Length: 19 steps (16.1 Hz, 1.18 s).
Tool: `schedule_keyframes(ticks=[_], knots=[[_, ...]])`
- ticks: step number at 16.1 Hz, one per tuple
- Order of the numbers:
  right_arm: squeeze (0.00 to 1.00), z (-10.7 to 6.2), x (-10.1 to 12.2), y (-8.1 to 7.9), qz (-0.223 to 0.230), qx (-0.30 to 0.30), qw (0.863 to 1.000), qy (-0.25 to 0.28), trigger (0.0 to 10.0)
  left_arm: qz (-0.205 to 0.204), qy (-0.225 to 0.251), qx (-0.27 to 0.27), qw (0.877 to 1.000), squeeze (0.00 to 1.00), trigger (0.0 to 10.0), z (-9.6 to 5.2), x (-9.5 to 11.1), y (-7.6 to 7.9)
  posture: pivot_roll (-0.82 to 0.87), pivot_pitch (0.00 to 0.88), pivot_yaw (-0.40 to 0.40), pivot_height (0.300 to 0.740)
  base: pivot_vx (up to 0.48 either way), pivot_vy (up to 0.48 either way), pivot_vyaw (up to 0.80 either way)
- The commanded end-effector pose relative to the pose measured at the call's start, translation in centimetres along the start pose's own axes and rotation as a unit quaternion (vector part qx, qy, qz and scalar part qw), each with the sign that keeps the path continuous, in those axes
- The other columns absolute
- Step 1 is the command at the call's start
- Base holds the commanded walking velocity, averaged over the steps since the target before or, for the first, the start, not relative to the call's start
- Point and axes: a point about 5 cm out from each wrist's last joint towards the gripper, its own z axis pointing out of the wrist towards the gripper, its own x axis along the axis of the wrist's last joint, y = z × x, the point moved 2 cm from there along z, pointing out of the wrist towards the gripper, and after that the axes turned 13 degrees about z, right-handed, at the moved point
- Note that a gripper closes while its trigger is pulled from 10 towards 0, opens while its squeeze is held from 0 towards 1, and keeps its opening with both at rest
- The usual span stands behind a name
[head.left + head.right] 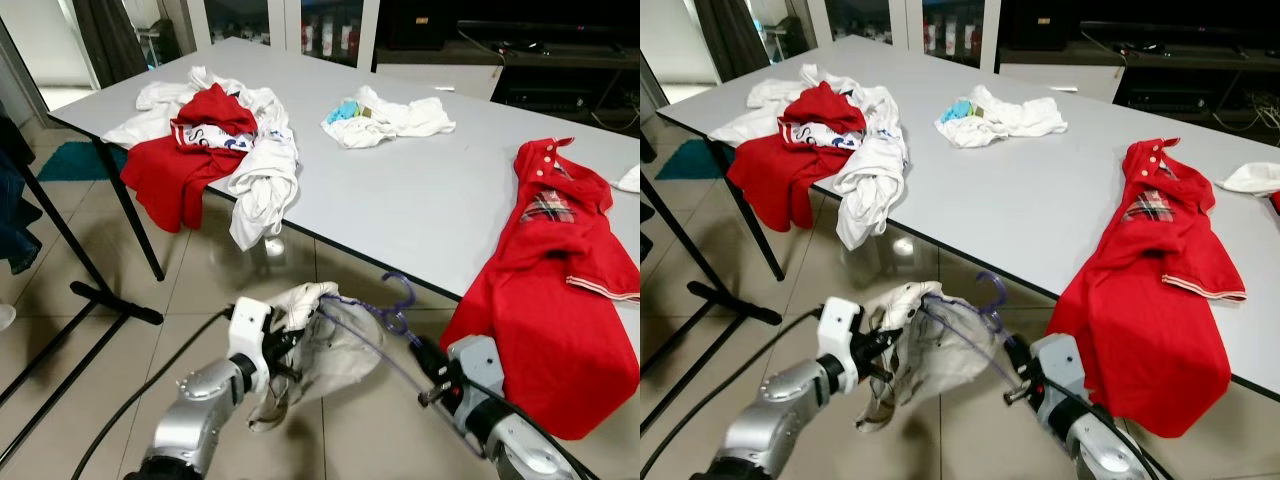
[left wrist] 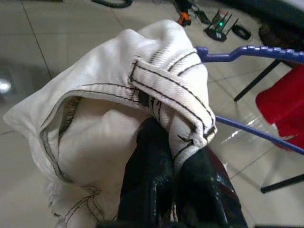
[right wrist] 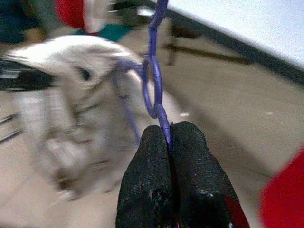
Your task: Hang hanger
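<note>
Beige floor tiles [image 1: 330,430], glossy, with a grey table [image 1: 420,200] running across the upper half of the head views.

Purple hanger [image 1: 385,312] held in the air below the table's near edge, between the two arms, above the tiles. Hook curls upward just under the table edge. One thin arm of the hanger runs into a pale, off-white garment [image 1: 320,350] with dark stitched seams; the garment sags from it in a crumpled bundle, its lower end trailing toward the floor.

Right gripper [image 3: 170,142]: black fingers pressed together, pinching the hanger's thin purple wire just below the twisted neck. Right wrist view is blurred in the background, but the contact spot is clear.

Left gripper [image 2: 173,164]: fingers closed tight on a folded seam of the off-white garment, cloth bunched over the fingertips. Purple hanger bar passes just beyond the fold.

On the table, far-left corner: heap of red and white clothes [image 1: 215,140], part of it spilling over the edge. Middle of table: small white bundle [image 1: 390,118] with a bit of turquoise in it. Right side: red polo shirt [image 1: 560,270] with white-trimmed sleeve and plaid collar lining, draped over the near edge, hanging beside the right arm.

Black metal frame [image 1: 85,290] stands on the floor to the left.
</note>
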Motion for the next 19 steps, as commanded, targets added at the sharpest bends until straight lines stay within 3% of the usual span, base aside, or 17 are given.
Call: schedule_keyframes(ticks=[1,3,5,9,11,13,15,17,19], knots=[[0.0,-0.1,0.6,0.0,0.011,0.015,1.0,0.015,10.0,0.01,-0.008,0.002,1.0,0.0,10.0,0.1,-0.3,0.0,-0.09,0.0,0.011,0.74,0.0,0.0,0.0],[0.0,-1.3,-1.1,0.7,0.008,0.036,0.999,-0.028,10.0,0.014,-0.037,0.011,0.999,0.0,10.0,0.1,-2.0,-0.5,-0.1,0.0,0.011,0.74,0.0,0.0,0.0],[0.0,-1.8,-1.8,2.2,-0.003,0.011,0.999,-0.042,10.0,0.019,-0.062,0.016,0.998,0.0,10.0,0.1,-3.4,-0.7,-0.1,0.0,0.012,0.74,0.0,0.0,0.0],[0.0,0.1,-3.1,4.5,-0.015,-0.074,0.995,-0.062,10.0,0.016,-0.097,0.035,0.995,0.0,10.0,0.6,-5.1,-0.8,-0.11,0.0,0.015,0.74,0.0,0.0,0.0],[0.0,1.0,-3.2,4.4,-0.003,-0.075,0.995,-0.058,10.0,0.018,-0.098,0.041,0.994,0.0,10.0,0.8,-5.2,-1.1,-0.1,0.0,0.012,0.74,0.0,0.0,0.0],[0.0,1.4,-3.7,3.0,0.05,-0.019,0.996,-0.068,10.0,0.012,-0.108,0.057,0.992,0.0,10.0,0.7,-5.5,-1.6,-0.09,0.0,0.009,0.74,0.0,0.0,0.0],[0.0,0.4,-4.9,1.9,0.096,0.062,0.988,-0.102,10.0,0.013,-0.123,0.073,0.99,0.0,10.0,0.4,-6.1,-2.2,-0.09,0.0,0.009,0.74,0.0,0.0,0.0],[0.0,-0.8,-5.4,2.4,0.101,0.087,0.983,-0.126,10.0,0.005,-0.133,0.093,0.987,0.0,10.0,0.0,-6.4,-2.9,-0.1,0.0,0.009,0.74,0.0,0.0,0.0],[0.0,-0.9,-5.3,2.9,0.09,0.082,0.984,-0.13,10.0,0.006,-0.135,0.095,0.986,0.0,10.0,0.0,-6.5,-3.1,-0.1,0.0,0.01,0.74,0.0,0.0,0.0]])
